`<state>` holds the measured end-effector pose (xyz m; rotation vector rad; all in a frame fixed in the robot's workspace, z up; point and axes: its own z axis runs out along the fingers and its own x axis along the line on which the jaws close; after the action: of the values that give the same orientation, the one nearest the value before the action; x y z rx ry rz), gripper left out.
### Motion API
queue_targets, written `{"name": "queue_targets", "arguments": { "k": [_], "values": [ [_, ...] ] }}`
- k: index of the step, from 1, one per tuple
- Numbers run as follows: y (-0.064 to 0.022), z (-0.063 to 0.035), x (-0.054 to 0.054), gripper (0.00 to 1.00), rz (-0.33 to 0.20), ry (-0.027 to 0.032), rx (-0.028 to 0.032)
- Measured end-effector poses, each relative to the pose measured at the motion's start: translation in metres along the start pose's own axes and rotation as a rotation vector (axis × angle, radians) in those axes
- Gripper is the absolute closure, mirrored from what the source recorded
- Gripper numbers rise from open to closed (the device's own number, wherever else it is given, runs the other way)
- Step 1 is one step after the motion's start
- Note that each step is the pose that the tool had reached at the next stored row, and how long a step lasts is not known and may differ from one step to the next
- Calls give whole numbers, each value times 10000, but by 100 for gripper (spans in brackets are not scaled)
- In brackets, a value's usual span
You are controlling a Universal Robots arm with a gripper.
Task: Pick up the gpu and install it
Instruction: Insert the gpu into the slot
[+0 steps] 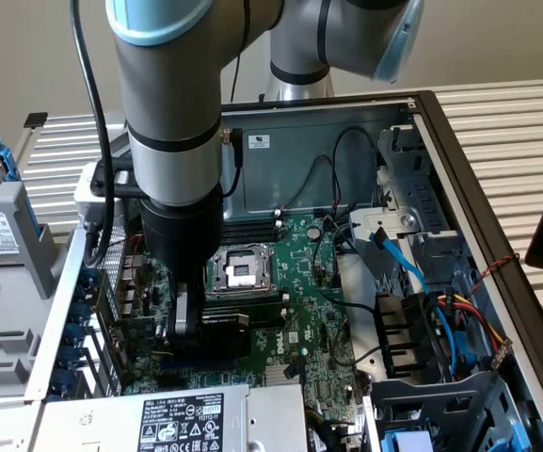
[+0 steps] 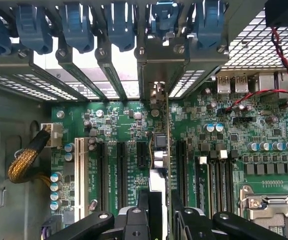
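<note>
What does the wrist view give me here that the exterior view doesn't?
Wrist view alone: the small green gpu card seen edge-on, gripped between the black tool fingers, standing upright over the black expansion slots and in line with the silver rear bracket openings under the blue plastic retention clips.

Exterior view alone: the grey robot arm reaching down into the open computer case, the power supply label and the blue data cable.

Both: the large green motherboard and the silver processor socket.
</note>
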<state>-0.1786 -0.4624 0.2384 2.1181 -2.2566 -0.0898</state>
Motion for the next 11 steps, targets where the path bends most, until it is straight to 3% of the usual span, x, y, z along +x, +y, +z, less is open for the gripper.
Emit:
{"name": "queue_targets", "arguments": {
  "k": [11],
  "values": [
    [10,17,1,73,1,0,-5]
  ]
}}
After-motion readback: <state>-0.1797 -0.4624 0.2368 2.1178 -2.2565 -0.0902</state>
